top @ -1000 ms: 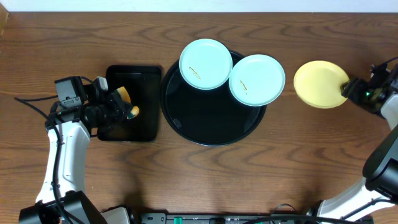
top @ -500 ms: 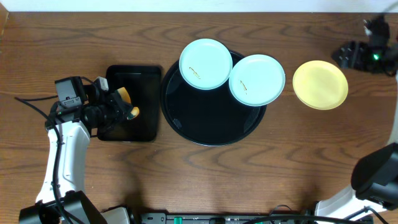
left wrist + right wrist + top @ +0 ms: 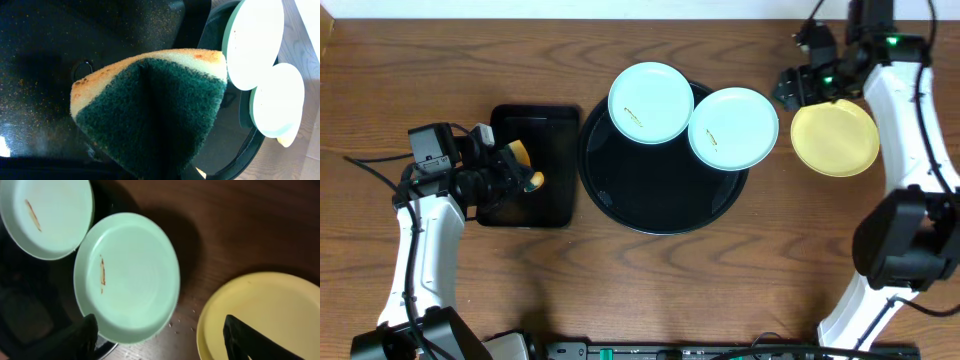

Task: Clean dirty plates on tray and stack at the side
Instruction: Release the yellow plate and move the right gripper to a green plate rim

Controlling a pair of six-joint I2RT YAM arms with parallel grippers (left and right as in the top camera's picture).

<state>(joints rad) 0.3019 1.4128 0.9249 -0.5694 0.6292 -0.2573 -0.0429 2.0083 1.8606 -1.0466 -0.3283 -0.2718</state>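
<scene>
Wooden table (image 3: 420, 60): 2 plates (image 3: 650, 102) on tray (image 3: 660, 190)

Left plate (image 3: 651, 102) and middle plate (image 3: 733, 128): mint-blue, one brown streak each. Right plate (image 3: 835, 137): yellow. Round tray (image 3: 660, 205): glossy black. Sponge (image 3: 150, 110): dark green over yellow. Desk (image 3: 770, 270): brown wood grain.

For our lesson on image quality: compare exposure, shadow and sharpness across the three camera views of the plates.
Overhead: even light, the mint plates sharp, smears readable. Left wrist: those plates blow out to white, yet the sponge keeps crisp texture. Right wrist: dim and warm; a dark shadow falls on the table beside the plates, and the gripper fingers are dark shapes.
</scene>
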